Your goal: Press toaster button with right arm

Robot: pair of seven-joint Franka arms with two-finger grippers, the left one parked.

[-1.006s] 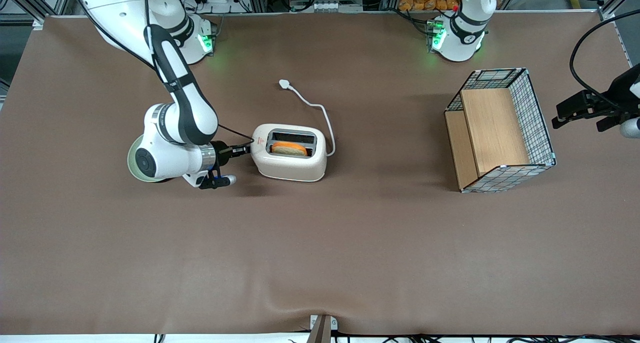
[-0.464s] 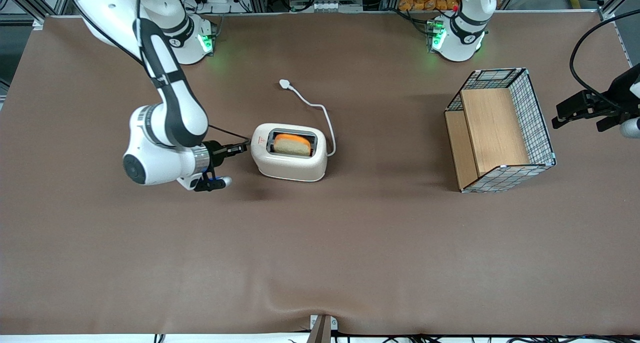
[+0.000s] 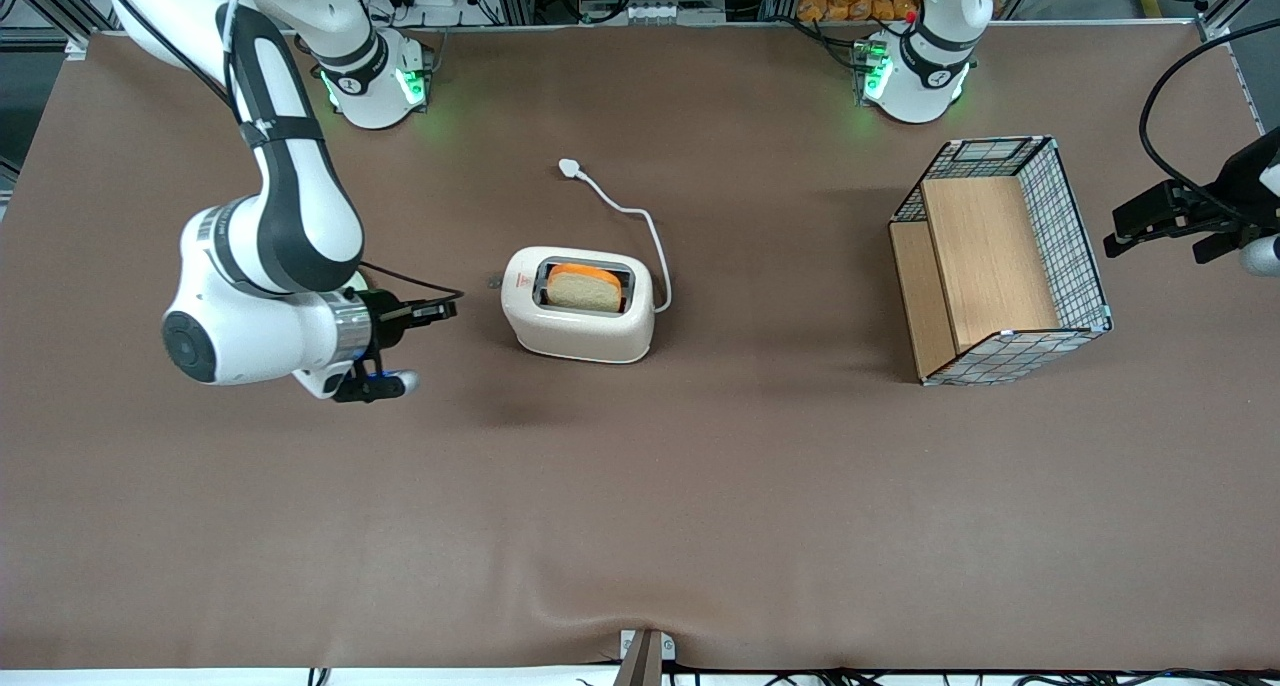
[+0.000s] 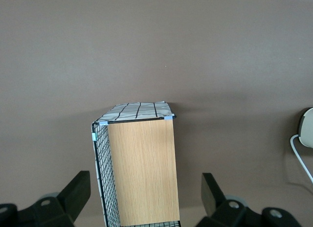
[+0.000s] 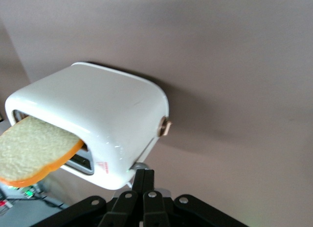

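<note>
The cream-white toaster [image 3: 580, 311] stands mid-table with a slice of toast [image 3: 583, 288] sticking up out of its dark top slot. Its white cord [image 3: 640, 221] runs to a plug farther from the front camera. The tiny grey toaster button [image 3: 493, 283] sticks out of the narrow end by the red triangle mark [image 3: 518, 281]. My right gripper [image 3: 446, 311] is shut and empty, level with that end and a short gap away from it. In the right wrist view the shut fingertips [image 5: 144, 173] point at the button [image 5: 139, 165], under the toaster [image 5: 98, 119] and its toast [image 5: 34, 148].
A wire-mesh basket [image 3: 1000, 261] with wooden panels lies on its side toward the parked arm's end of the table; it also shows in the left wrist view [image 4: 139, 168]. A small round knob [image 5: 165, 126] sits on the toaster's narrow end.
My right gripper has drawn back from the toaster's narrow end, away from the button. The toast has risen up out of the slot.
</note>
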